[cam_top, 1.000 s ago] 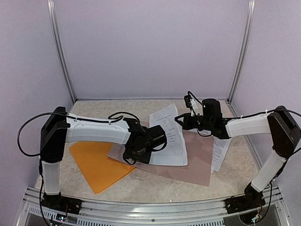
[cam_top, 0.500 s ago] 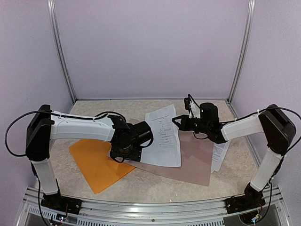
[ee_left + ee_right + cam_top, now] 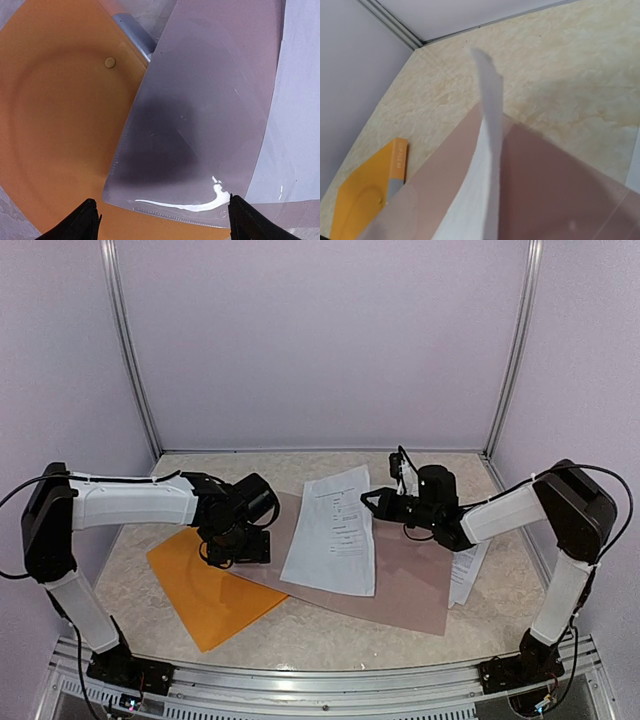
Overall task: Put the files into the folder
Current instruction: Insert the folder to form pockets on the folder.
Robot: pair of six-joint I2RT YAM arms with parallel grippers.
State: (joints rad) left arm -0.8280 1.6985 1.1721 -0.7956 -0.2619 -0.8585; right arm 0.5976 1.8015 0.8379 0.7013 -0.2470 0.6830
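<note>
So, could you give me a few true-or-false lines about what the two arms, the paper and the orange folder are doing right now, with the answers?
1. The left gripper is open and holds nothing. True.
2. The white printed paper sheet is inside the flat orange plastic folder. False: it lies outside the folder, on top of the grey-brown board.
3. The right gripper is shut on the edge of the white printed paper sheet. True.
4. The orange folder lies on the right side of the table. False: it lies on the left side, below the left arm.
5. The other white sheets lie at the board's right edge. True.
</note>
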